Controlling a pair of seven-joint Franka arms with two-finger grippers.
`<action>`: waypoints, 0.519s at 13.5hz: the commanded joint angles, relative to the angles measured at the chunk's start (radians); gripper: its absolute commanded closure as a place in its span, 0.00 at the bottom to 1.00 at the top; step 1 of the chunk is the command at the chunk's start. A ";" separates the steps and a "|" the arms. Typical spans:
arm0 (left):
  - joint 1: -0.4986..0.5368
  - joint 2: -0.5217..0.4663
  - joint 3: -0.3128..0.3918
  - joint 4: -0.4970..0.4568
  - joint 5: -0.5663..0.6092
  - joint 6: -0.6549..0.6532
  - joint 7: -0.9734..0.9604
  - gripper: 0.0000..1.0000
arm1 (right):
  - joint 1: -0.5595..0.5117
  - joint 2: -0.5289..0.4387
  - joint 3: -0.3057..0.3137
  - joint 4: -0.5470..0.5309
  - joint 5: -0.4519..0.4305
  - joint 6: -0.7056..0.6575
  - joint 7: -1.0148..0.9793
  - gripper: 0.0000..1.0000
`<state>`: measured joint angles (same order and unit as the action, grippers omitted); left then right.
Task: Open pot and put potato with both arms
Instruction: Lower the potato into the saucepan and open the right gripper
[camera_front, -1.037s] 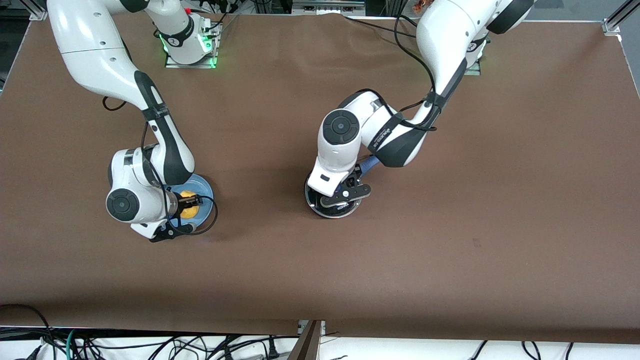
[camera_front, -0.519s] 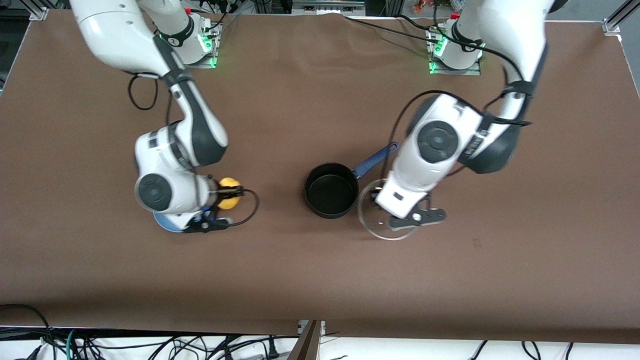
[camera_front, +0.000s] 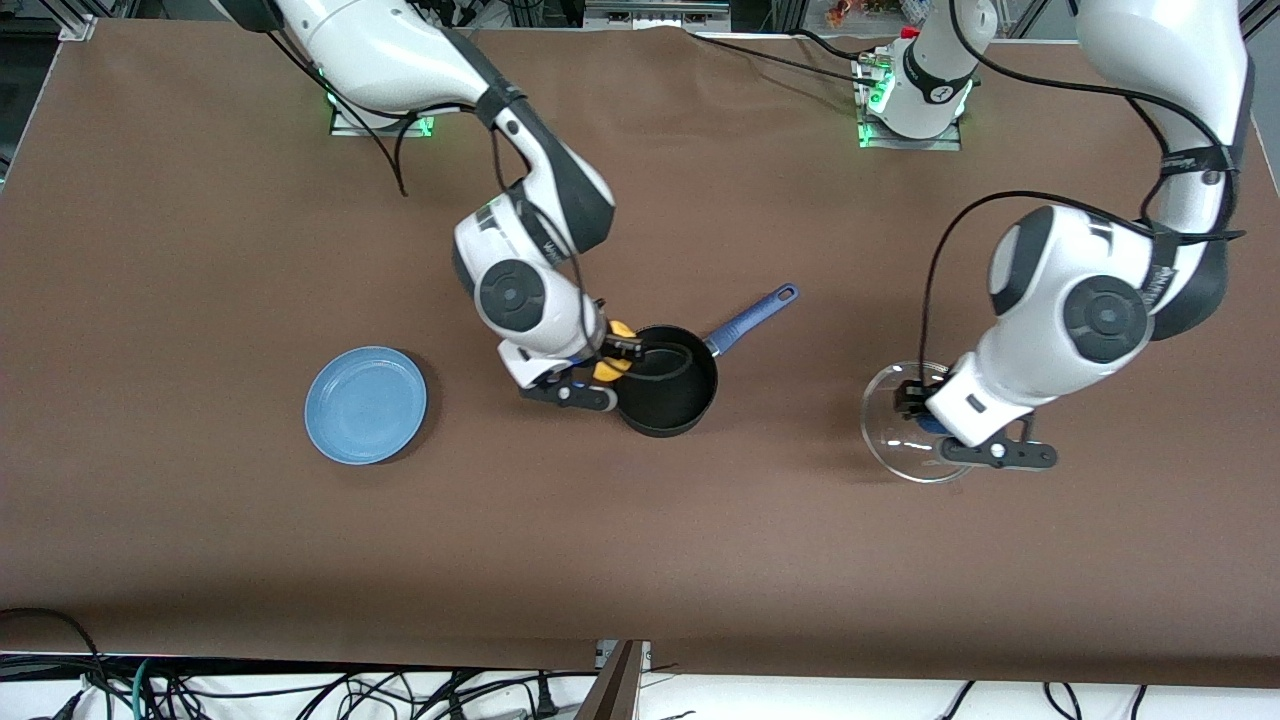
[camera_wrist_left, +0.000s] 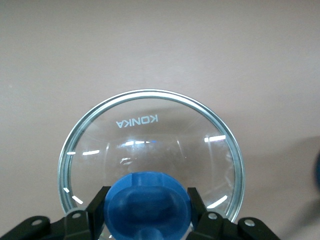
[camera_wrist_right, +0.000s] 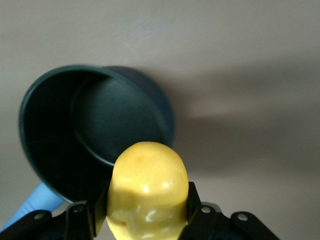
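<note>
The black pot (camera_front: 668, 394) stands open mid-table, its blue handle (camera_front: 752, 315) pointing toward the left arm's base. My right gripper (camera_front: 617, 356) is shut on the yellow potato (camera_front: 612, 366) and holds it over the pot's rim at the right arm's side. The right wrist view shows the potato (camera_wrist_right: 147, 190) between the fingers with the empty pot (camera_wrist_right: 95, 131) below. My left gripper (camera_front: 928, 415) is shut on the blue knob (camera_wrist_left: 148, 205) of the clear glass lid (camera_front: 893, 440), over the table toward the left arm's end. The lid (camera_wrist_left: 150, 127) shows in the left wrist view.
A flat light-blue plate (camera_front: 366, 404) lies empty on the brown table toward the right arm's end. The arms' bases (camera_front: 380, 110) stand at the table's back edge. Cables hang below the table's front edge (camera_front: 620, 655).
My right gripper carried the potato from the plate to over the pot's rim. My left gripper lifted the lid off the pot and carried it toward the left arm's end.
</note>
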<state>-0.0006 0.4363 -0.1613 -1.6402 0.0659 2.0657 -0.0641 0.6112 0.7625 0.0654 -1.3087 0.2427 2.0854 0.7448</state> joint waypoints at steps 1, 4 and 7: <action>0.007 -0.097 0.127 -0.243 -0.089 0.189 0.273 0.48 | 0.004 0.031 -0.007 0.040 0.021 0.025 0.024 0.29; 0.019 -0.085 0.204 -0.341 -0.090 0.302 0.363 0.48 | -0.017 0.017 -0.016 0.071 0.012 -0.019 0.013 0.00; 0.025 -0.051 0.223 -0.401 -0.090 0.387 0.365 0.48 | -0.034 0.015 -0.025 0.173 0.006 -0.117 0.016 0.00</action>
<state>0.0287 0.4020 0.0583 -1.9915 -0.0001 2.4115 0.2698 0.5862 0.7722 0.0425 -1.2173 0.2427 2.0397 0.7601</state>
